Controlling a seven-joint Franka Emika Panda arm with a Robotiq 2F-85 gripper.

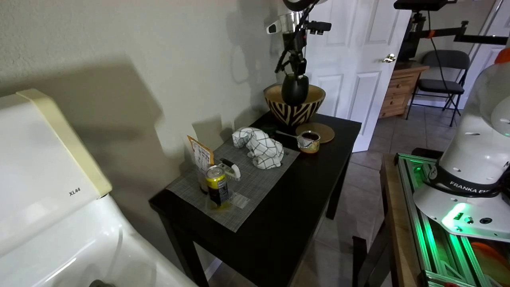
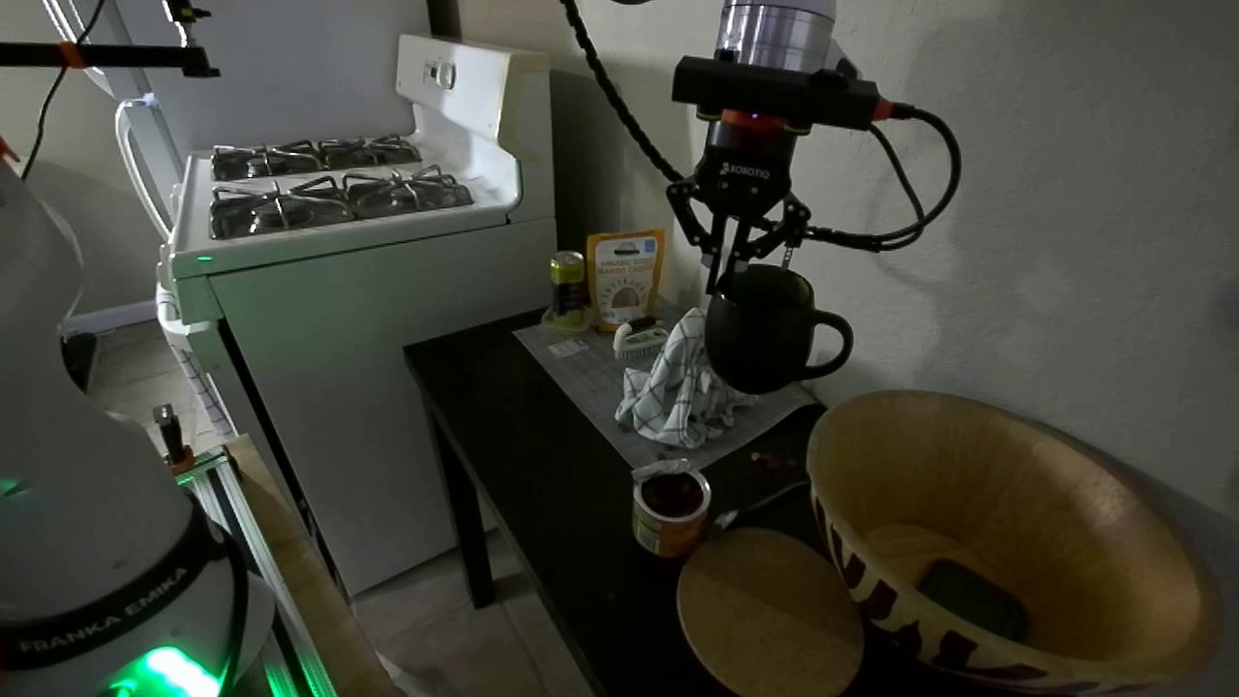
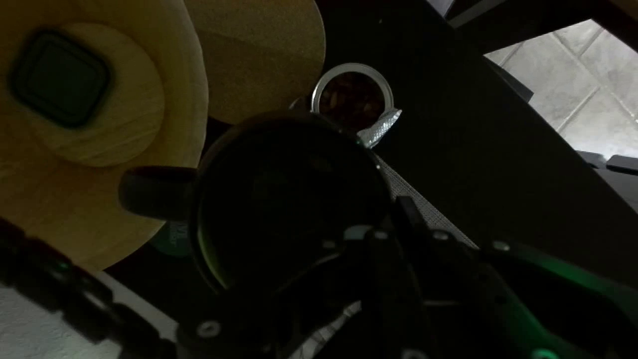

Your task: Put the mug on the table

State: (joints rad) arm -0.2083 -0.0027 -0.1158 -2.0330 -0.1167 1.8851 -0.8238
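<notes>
The dark, near-black mug (image 1: pixel 295 91) hangs upright from my gripper (image 1: pixel 297 74), well above the table. It also shows in an exterior view (image 2: pixel 760 334), where its handle points toward the woven-looking bowl's side. My gripper (image 2: pixel 724 276) is shut on the mug's rim, with one finger outside the wall; the inner finger is mostly hidden by the mug. In the wrist view the mug (image 3: pixel 294 184) fills the middle, and my gripper (image 3: pixel 386 219) pinches its near rim in the dark. The black side table (image 1: pixel 303 199) stands below and shows in the wrist view too (image 3: pixel 478 149).
A large striped bowl (image 2: pixel 968 465) stands on the table, close to the mug, with a dark square thing inside. Beside it are a round tan board (image 2: pixel 774 610) and an open tin (image 2: pixel 670 528). A checked cloth (image 1: pixel 265 149), a can (image 1: pixel 217 187) and a brush lie on a grey mat.
</notes>
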